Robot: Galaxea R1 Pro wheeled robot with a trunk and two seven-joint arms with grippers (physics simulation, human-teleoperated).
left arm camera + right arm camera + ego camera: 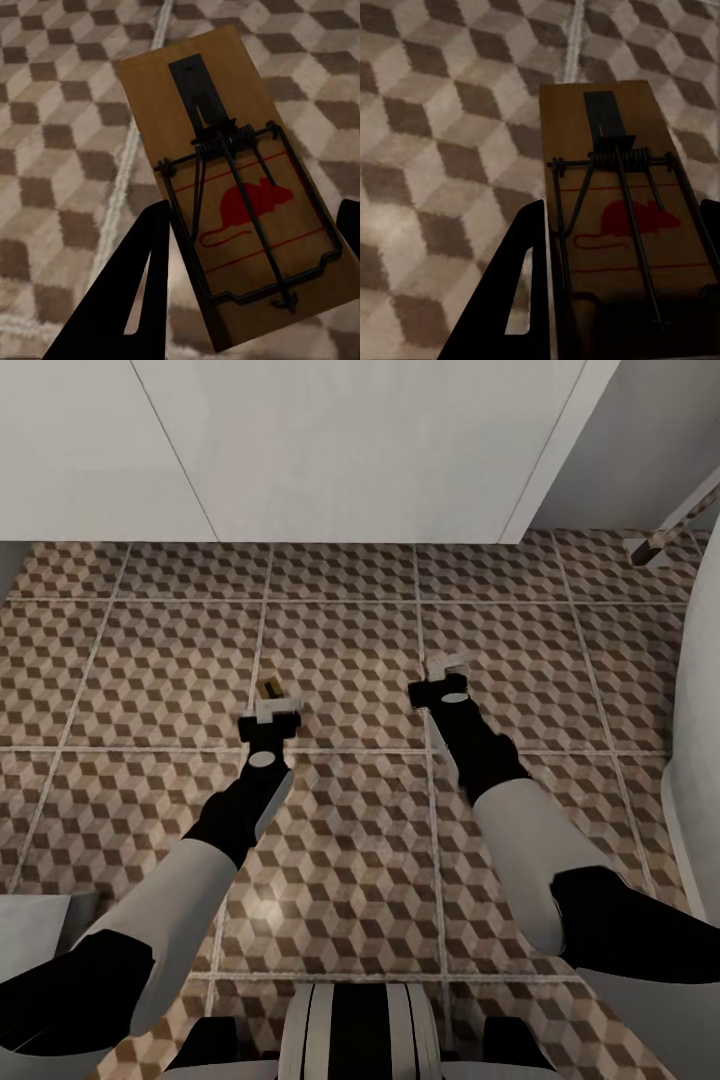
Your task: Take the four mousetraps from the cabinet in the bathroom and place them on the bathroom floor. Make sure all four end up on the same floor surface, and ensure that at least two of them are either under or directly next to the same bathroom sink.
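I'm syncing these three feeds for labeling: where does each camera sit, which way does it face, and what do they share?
Head view: high on the robot, facing forward and down at the bathroom floor; both arms show, left end effector and right end effector.
Left wrist view: near the left end effector, looking along its dark fingers at a mousetrap held between them.
Right wrist view: near the right end effector, looking along its fingers at a second mousetrap.
Shared: all three show the cube-patterned tiles.

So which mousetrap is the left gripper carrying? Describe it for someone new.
Over the cube-patterned bathroom floor, follow the robot's left arm to the left gripper. The mousetrap sits between its fingers: a brown board with a wire spring bar and a red mouse print, off the tiles.
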